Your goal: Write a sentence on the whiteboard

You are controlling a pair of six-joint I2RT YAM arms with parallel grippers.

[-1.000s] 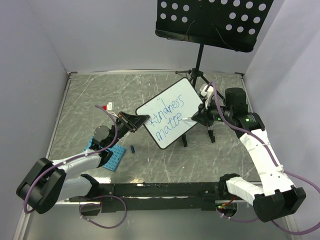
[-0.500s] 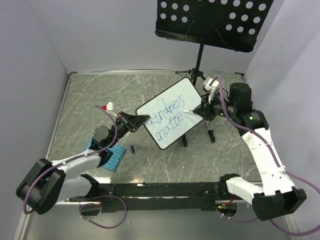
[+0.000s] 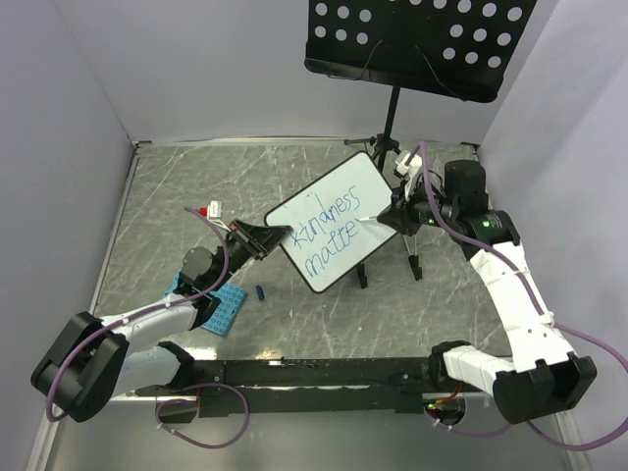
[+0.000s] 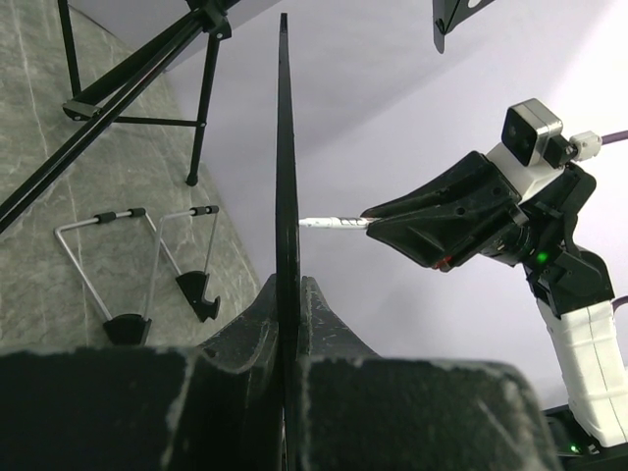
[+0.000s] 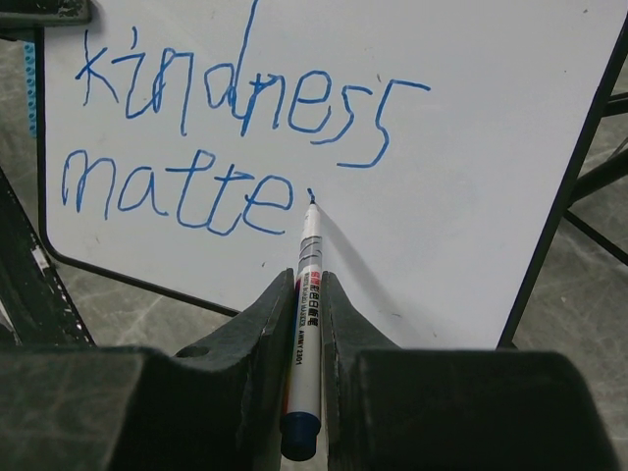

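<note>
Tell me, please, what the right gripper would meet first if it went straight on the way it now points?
The whiteboard, right where the sentence ends; the marker in the right gripper would touch first, its tip seemingly at the surface.

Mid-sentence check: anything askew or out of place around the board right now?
Nothing damaged or spilled. The whiteboard is held tilted, clamped at one edge by the left gripper. A small blue piece, maybe a pen cap, lies loose on the table near the blue studded plate.
</note>
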